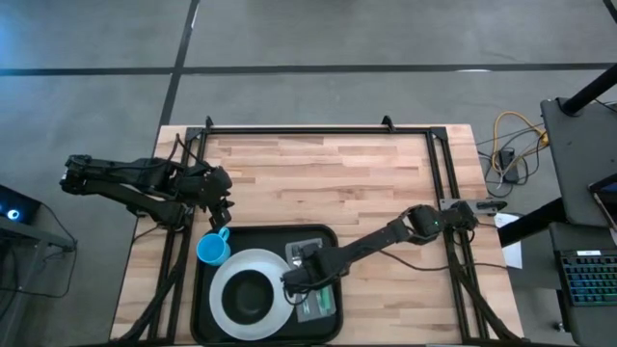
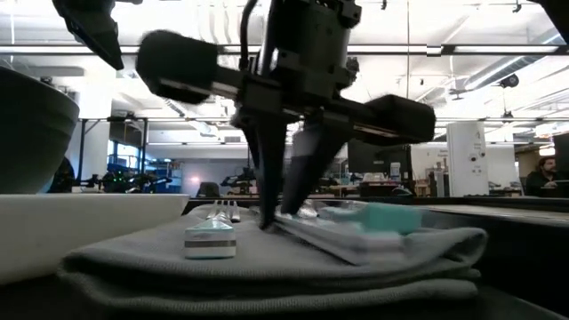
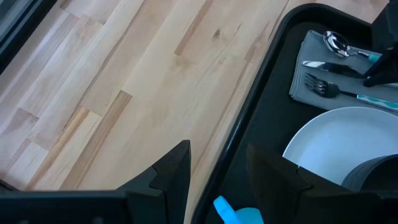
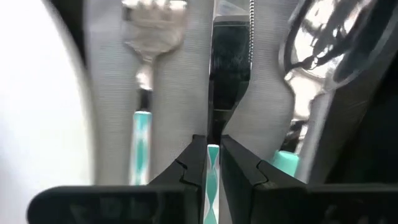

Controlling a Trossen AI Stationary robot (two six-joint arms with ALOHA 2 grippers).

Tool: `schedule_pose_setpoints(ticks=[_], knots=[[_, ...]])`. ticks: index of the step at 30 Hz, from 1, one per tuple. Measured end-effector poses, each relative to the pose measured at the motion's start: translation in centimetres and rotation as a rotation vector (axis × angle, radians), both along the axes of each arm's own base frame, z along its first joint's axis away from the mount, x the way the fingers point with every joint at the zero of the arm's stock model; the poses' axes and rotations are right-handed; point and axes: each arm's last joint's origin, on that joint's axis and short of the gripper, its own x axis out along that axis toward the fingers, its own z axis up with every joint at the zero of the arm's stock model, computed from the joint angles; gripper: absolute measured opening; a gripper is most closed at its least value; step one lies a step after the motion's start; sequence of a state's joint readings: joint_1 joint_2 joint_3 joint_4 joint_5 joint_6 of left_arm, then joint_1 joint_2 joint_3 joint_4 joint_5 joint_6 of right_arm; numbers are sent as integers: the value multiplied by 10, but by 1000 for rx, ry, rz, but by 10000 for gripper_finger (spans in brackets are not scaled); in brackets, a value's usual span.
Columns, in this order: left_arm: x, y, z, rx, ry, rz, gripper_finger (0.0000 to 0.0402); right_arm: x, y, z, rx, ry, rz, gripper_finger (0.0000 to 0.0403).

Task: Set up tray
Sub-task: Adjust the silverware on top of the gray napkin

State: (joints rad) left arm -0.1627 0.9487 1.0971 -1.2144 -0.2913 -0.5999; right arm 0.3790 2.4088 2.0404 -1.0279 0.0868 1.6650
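The right gripper is down over the grey napkin, its two dark fingers drawn in narrow around the teal-and-white handle of the knife, which lies straight out between them with its blade running ahead. Just to one side of the gripper lies the fork, tines away from it, and to the other side the spoon, both on the same napkin. In the low view the fingers come straight down to the knife on the folded cloth.

Beyond the fork, close beside the gripper, sits the white plate with a dark bowl on it. Past the plate stands the blue cup. All of these rest inside the black tray, which lies directly under the right gripper at the near edge of the wooden table.

The left gripper hovers well apart from the right one, just outside the tray's corner by the cup, its fingers partly open with nothing between them.
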Motion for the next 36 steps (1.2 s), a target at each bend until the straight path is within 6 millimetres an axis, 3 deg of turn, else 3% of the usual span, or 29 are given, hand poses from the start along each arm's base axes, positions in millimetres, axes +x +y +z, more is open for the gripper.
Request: schedule_pose_setpoints(ticks=[7,18,36], knots=[[0,0,0,8,3,-14,137,5,1,13,16,-45,-31,31],[0,0,0,9,4,-16,137,1,0,4,17,-12,-172,31],[0,0,0,17,7,-28,137,-2,6,4,25,-10,-178,31]])
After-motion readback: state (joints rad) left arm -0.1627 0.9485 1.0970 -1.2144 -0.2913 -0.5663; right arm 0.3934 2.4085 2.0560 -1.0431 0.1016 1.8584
